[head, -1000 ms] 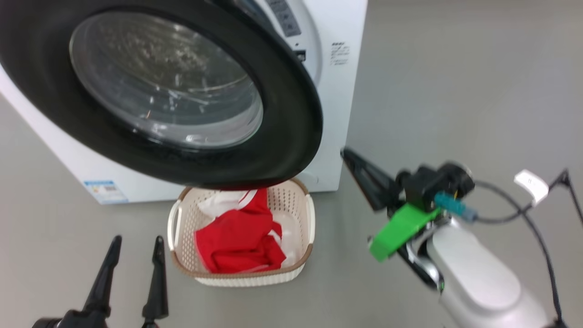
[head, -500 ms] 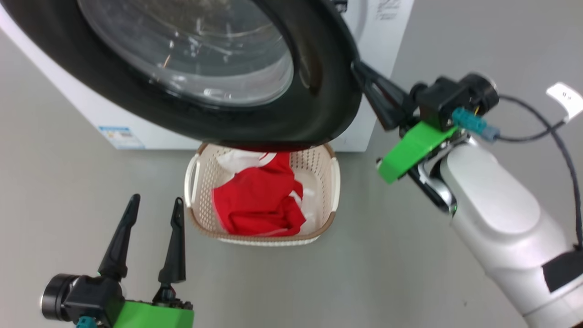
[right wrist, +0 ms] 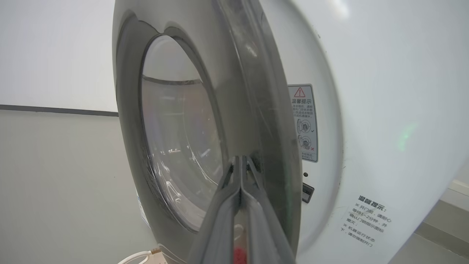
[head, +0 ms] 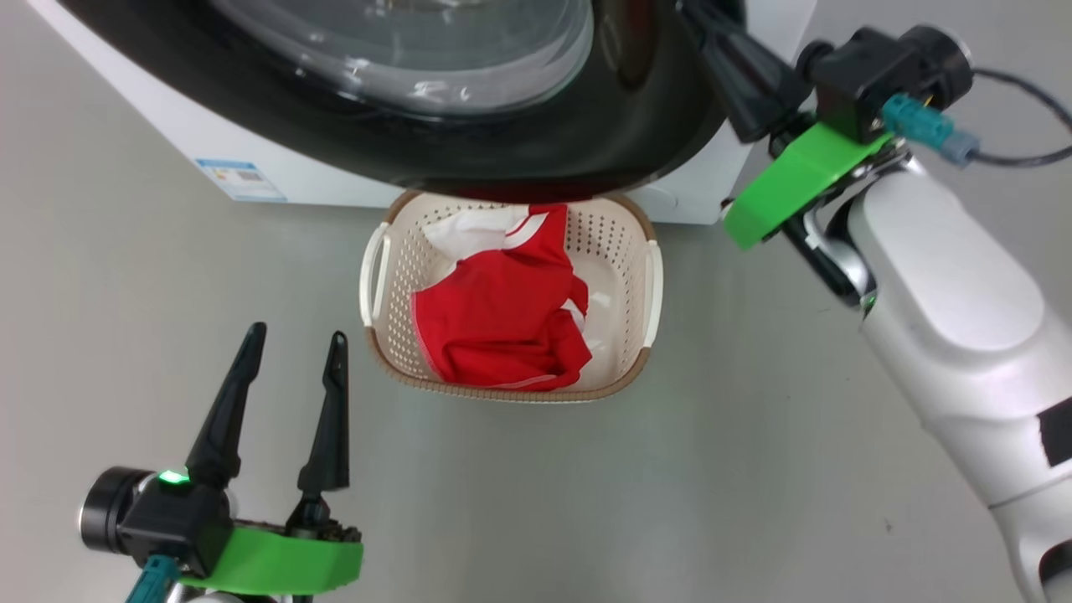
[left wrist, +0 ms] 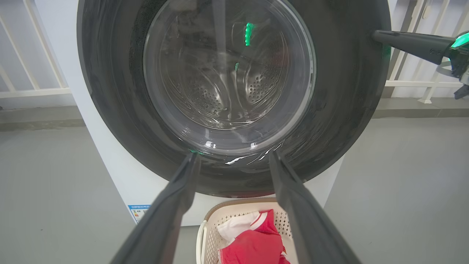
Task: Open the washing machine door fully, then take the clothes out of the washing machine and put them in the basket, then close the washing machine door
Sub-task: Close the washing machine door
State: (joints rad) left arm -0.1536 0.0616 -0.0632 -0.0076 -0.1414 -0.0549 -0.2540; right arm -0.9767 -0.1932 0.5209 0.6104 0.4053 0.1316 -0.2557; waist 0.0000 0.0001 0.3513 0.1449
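Observation:
The washing machine door (head: 519,142), black-rimmed with a glass bowl, hangs over the basket (head: 502,392) and stands slightly off the white washing machine (head: 184,117). Red and white clothes (head: 502,318) lie heaped in the basket. My right gripper (head: 699,21) is shut, empty, its tips pressed on the door's right rim edge (right wrist: 256,91); the right wrist view shows those joined fingertips (right wrist: 240,161) on the rim. My left gripper (head: 296,335) is open and empty, low at the basket's left. In the left wrist view the left gripper (left wrist: 233,156) faces the door (left wrist: 344,110), with the right gripper (left wrist: 377,35) at its edge.
Grey floor (head: 754,469) lies all around the basket. A blue label (head: 240,178) marks the machine's lower front, and a warning sticker (right wrist: 304,123) sits beside the door opening. A white railing (left wrist: 33,88) runs behind the machine. My right arm's cable (head: 1030,109) loops at the right.
The head camera has moved, shifting the whole picture up and right. My shut right gripper went from apart, below the door's right edge, to touching that rim. The left gripper stays open.

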